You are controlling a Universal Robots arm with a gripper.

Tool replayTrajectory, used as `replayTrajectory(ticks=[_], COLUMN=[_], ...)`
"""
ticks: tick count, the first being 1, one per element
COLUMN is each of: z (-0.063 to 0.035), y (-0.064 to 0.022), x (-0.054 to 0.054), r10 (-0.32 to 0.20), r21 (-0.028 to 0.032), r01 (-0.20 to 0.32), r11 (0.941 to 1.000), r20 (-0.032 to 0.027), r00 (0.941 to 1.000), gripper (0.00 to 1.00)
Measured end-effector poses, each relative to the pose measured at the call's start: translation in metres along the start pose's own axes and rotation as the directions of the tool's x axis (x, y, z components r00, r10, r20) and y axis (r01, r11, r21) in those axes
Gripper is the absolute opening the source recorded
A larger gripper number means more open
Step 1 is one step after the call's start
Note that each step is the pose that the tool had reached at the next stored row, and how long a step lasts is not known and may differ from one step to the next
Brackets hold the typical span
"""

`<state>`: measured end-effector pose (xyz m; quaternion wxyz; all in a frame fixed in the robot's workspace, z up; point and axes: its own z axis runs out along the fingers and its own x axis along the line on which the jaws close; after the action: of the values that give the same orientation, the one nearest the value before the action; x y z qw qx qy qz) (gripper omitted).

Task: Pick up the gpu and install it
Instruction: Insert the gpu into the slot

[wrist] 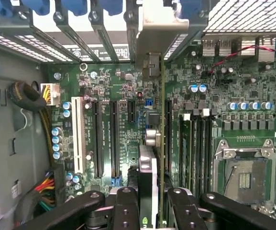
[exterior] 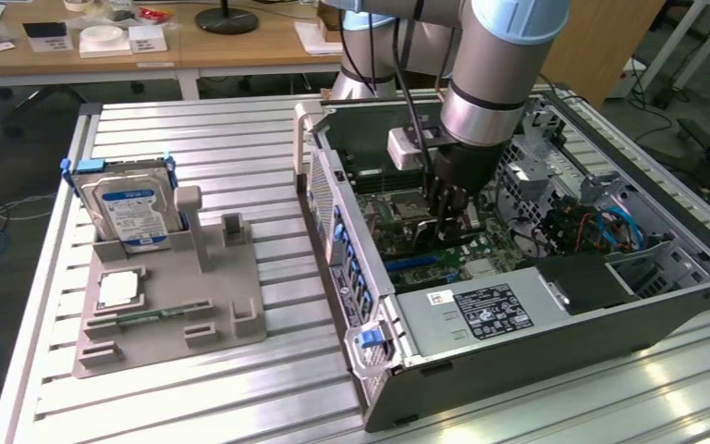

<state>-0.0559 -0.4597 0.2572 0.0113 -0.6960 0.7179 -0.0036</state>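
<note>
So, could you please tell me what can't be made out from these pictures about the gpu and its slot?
- Exterior view: the gpu hangs inside the case, behind the end effector and arm; its lower edge can't be made out.
- Wrist view: the gpu is edge-on, so its faces are hidden.
- Wrist view: whether it touches a slot can't be told.

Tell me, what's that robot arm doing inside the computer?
The gripper is holding the gpu edge-on, down inside the open computer case, just above the motherboard and its slots. Outside the case, a hard drive and a CPU chip sit on a grey holder.
</note>
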Motion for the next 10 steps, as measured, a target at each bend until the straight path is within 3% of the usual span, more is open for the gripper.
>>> replayTrajectory(ticks=[10], z=[0.0050], y=[0.0017], x=[0.0005], r10=[0.000], r21=[0.0001], r01=[0.000], r11=[1.0000], r20=[0.0003], r00=[1.0000], gripper=[0.28])
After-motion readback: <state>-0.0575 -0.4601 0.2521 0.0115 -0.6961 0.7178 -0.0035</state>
